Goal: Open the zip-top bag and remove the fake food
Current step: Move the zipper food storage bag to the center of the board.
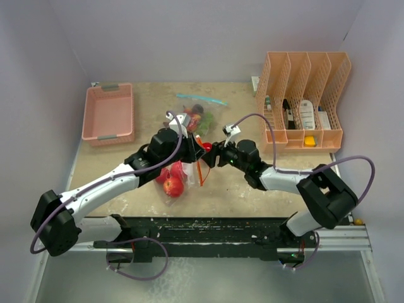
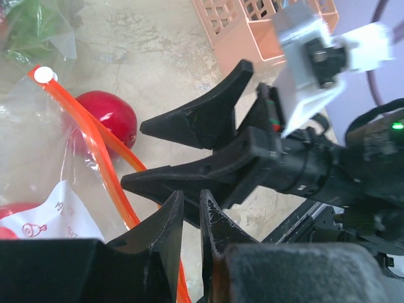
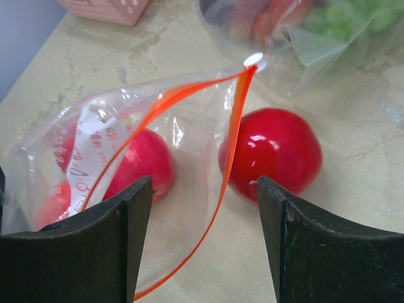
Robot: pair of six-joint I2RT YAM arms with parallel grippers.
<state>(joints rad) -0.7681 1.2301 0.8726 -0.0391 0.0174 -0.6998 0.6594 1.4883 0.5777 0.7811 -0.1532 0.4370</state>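
A clear zip-top bag (image 1: 183, 172) with an orange zip (image 3: 230, 136) lies mid-table, its mouth standing open. Red apple-like fake food (image 3: 142, 161) sits inside it. One red ball (image 3: 271, 154) lies on the table just outside the mouth; it also shows in the left wrist view (image 2: 107, 117). My left gripper (image 1: 191, 151) is at the bag's edge, its fingers (image 2: 191, 199) nearly closed with the orange zip running below them. My right gripper (image 1: 205, 163) faces the bag's mouth; its fingers are open and empty (image 3: 205, 208), one on each side of the zip.
A second clear bag (image 1: 199, 117) with green and dark pieces and a teal zip lies behind. A pink tray (image 1: 108, 113) stands back left. A peach file organiser (image 1: 303, 101) stands back right. The two grippers are almost touching.
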